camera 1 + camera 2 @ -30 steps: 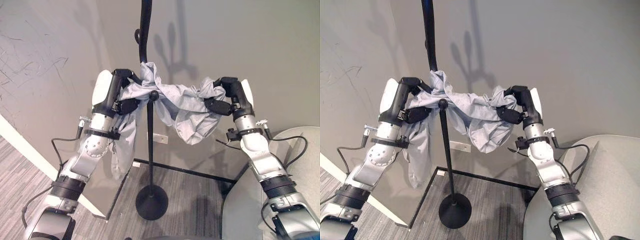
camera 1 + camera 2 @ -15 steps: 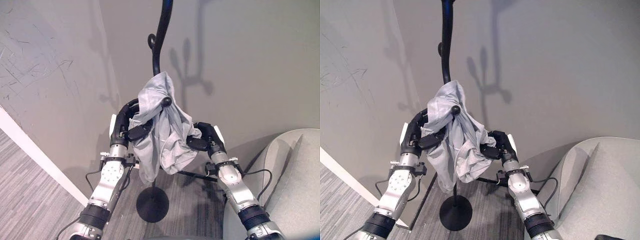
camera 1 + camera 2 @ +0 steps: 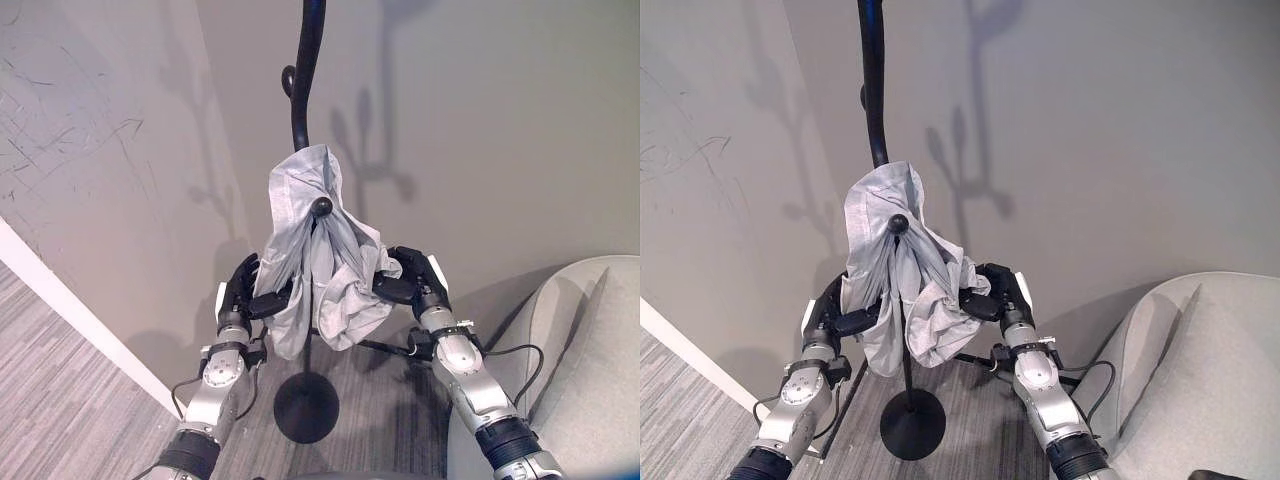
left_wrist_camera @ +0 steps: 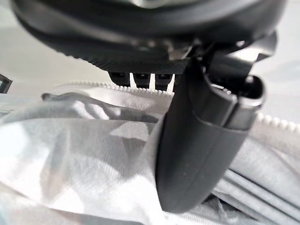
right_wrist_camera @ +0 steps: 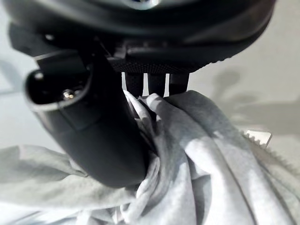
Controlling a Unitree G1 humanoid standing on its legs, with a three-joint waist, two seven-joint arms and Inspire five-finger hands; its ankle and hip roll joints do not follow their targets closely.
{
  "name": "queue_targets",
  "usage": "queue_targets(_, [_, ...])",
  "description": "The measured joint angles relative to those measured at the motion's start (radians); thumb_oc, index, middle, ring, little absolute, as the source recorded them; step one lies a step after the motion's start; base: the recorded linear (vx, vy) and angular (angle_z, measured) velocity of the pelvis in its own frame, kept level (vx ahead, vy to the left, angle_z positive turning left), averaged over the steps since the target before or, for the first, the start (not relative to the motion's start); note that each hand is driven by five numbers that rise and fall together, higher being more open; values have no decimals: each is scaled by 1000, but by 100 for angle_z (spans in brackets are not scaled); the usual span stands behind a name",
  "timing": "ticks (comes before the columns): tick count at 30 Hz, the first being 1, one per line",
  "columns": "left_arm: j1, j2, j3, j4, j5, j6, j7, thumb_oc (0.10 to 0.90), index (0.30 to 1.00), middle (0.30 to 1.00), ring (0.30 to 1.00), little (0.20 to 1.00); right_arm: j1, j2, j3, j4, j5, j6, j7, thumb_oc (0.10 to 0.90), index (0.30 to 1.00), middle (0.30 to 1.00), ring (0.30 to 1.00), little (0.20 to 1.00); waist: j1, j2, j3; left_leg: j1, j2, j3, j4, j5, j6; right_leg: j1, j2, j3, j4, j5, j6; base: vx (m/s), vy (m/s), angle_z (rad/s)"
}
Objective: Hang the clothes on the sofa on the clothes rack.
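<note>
While the grey garment (image 3: 318,262) hangs draped over a knobbed peg of the clothes rack (image 3: 303,90), left hand (image 3: 243,296) is open and right hand (image 3: 410,285) still pinches its lower folds, so the right should release gently without tugging it off.

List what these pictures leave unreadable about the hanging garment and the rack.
- Top of the clothes rack: cut off by the upper edge of both eye views.
- What the grey garment is: bunched folds hide its shape.
- Left hand and right hand: fingertips buried in cloth in both wrist views.
</note>
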Motion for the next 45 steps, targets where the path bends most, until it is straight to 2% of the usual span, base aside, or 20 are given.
queue_targets(7, [82,29,52,-122,49,23,20,800,900,900,900,900,110,-17,-43,-1,-48,37,-17,800,900,900,900,900,-1,2,7,-4,0,-6,0,0,0,0,0,-7,0,-1,0,-2,2,1])
queue_targets(11, [151,74,112,-218,80,22,-31,800,900,900,900,900,165,-72,-102,-10,-115,43,-12,800,900,900,900,900,-1,10,21,-10,-1,-9,0,0,0,-2,0,-11,-1,-2,0,-8,4,2])
queue_targets(13, [201,105,174,-285,75,14,-86,800,900,900,900,900,211,-96,-186,-32,-170,45,-10,800,900,900,900,900,0,15,26,-16,-1,-11,1,1,0,-7,0,-13,-1,-2,1,-9,4,2])
queue_targets(17, [226,117,287,-308,-35,-30,-167,800,900,900,900,900,259,-105,-315,-88,-203,41,8,800,900,900,900,900,-2,18,31,-16,-1,-8,2,1,0,-9,0,-12,-1,-2,1,0,0,0])
queue_targets(23, [286,148,346,-315,-141,-57,-293,800,900,900,900,900,296,-105,-391,-118,-203,26,29,800,900,900,900,900,-8,25,40,-15,-1,-2,1,0,-1,-14,-2,-2,0,-1,1,-11,21,-4])
queue_targets(27, [305,120,366,-281,-341,-66,-404,800,900,900,900,900,330,-76,-415,-113,-197,15,52,800,900,900,900,900,-13,27,41,-14,-2,2,3,0,-1,-15,-2,0,0,-1,1,0,12,-1])
queue_targets(29, [305,58,376,-248,-463,-66,-457,800,900,900,900,900,337,-25,-422,-105,-178,10,68,800,900,900,900,900,-21,26,41,-11,-3,3,3,1,-2,-13,-3,1,0,-1,1,0,0,0])
queue_targets(32, [298,27,356,-201,-557,-53,-499,800,900,900,900,900,340,9,-409,-58,-119,0,82,800,900,900,900,900,-30,27,41,-10,-3,3,3,1,-2,-12,-3,2,0,-1,1,0,0,0])
queue_targets(40, [290,-50,357,-143,-705,-45,-588,800,900,900,900,900,377,36,-385,26,-60,-9,111,800,900,900,900,900,-28,29,39,1,-3,5,0,-3,-2,-1,-4,3,0,-2,2,0,0,0])
queue_targets(45, [298,-82,353,-143,-713,-45,-586,800,900,900,900,900,370,68,-344,173,56,-17,133,800,900,900,900,900,-23,19,41,0,-3,-2,3,-1,-2,2,-3,-4,0,-2,2,-4,-9,3])
